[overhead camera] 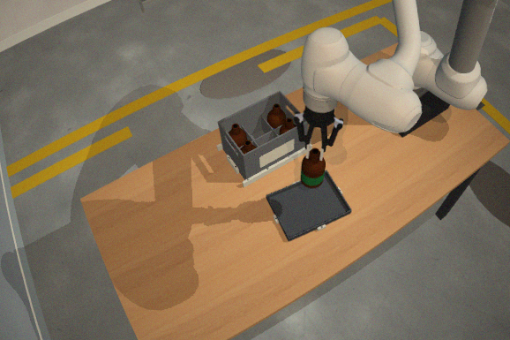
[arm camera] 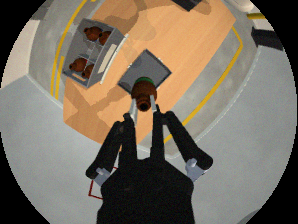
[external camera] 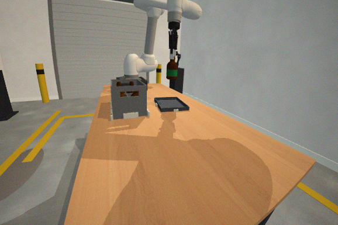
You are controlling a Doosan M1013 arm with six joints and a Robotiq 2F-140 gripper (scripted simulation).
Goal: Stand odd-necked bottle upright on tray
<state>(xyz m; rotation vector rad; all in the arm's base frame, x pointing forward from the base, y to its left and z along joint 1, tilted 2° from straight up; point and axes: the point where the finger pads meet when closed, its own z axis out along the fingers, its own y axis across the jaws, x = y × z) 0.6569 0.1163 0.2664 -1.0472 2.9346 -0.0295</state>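
Held bottle: while it hangs upright above the tray (overhead camera: 287,223) (external camera: 172,104) (arm camera: 141,65), the brown, green-banded bottle (overhead camera: 312,169) (external camera: 172,70) (arm camera: 144,92) has its neck clamped by the gripper (overhead camera: 315,154) (external camera: 172,54) (arm camera: 143,102).
Risk: releasing too high could topple it; an off-centre descent could catch the rim.
Crate (overhead camera: 234,157) (external camera: 128,104) (arm camera: 107,56): grey, boxy, divided, holding four glossy round-shouldered bottles (overhead camera: 276,117) (arm camera: 78,65).
Tray: dark, shallow, rectangular.
Table (overhead camera: 229,266) (external camera: 175,164) (arm camera: 175,30): smooth wood grain.
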